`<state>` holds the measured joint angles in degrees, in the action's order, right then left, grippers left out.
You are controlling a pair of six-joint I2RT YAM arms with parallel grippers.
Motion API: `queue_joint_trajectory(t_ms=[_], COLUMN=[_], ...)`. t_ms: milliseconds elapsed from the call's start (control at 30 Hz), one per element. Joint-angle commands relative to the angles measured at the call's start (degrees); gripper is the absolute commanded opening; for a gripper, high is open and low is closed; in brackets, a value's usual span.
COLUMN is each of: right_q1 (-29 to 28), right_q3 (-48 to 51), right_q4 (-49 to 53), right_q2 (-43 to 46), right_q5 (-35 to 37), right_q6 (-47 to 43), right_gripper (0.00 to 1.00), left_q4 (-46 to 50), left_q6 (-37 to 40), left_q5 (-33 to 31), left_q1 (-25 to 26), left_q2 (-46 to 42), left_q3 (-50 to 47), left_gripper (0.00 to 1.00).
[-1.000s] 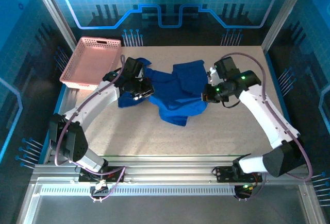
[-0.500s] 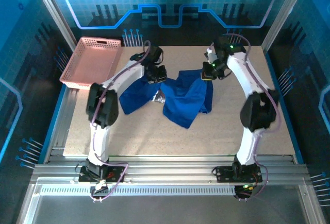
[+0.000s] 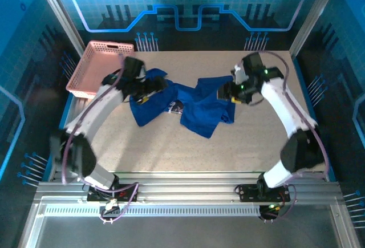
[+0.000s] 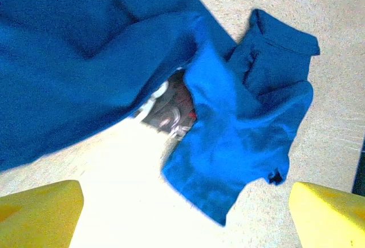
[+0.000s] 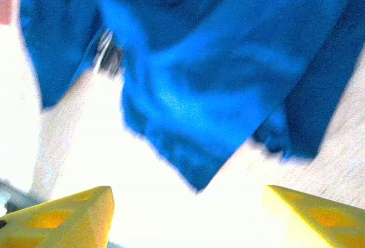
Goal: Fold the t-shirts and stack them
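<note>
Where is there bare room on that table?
Bare: the wide strip of table between the shirt and the near edge, and the far strip behind it. Crowded: the middle, where the left pincer and right pincer hang over the shirt.

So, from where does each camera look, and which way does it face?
Top external: fixed above and behind the robot, looking down at the table, blue t-shirt and pink basket; left arm and right arm show.
Left wrist: on the left wrist, looking down at the t-shirt; its yellow fingers show, apart.
Right wrist: on the right wrist, looking down at the t-shirt; its yellow fingers show, apart.
All share the crumpled t-shirt.
</note>
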<state>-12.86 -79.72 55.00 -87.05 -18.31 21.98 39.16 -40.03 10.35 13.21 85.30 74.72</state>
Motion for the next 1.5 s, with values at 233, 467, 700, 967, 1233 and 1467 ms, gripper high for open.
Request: queue_joint_trajectory(t_ms=[233,467,700,967,1233,1467], right_q1=[-11.48,-13.89,-15.24,-15.33,-15.34,-14.09], right_q3=[16.51,16.19,16.07,16.38,14.16,11.06], right_q4=[-12.89,-14.11,-14.05,-11.41,-13.59,-14.26], right_q2=[-7.38,-11.98,-14.3,-13.97,-19.26,-24.11], right_q5=[-9.03,-5.35,-3.36,0.54,3.75,7.92], right_q6=[12.37,14.6,16.34,16.69,17.04,16.88], right_gripper=[0.64,0.6,0.57,0.57,0.54,0.15], left_q4=[-1.41,-2.73,-8.27,-13.76,-15.16,-13.49], left_q6=[0.74,1.76,0.67,-0.07,0.17,1.84], left_q5=[6.04,4.85,4.17,2.81,2.01,1.36], left_q1=[-10.75,-11.72,-11.72,-11.65,-11.63,-11.63], left_q2=[2.6,8.37,11.99,17.4,20.62,18.44], left_q3=[-15.89,-16.91,-19.59,-18.52,-16.89,-16.2], left_gripper=[0.8,0.68,0.62,0.48,0.17,0.0])
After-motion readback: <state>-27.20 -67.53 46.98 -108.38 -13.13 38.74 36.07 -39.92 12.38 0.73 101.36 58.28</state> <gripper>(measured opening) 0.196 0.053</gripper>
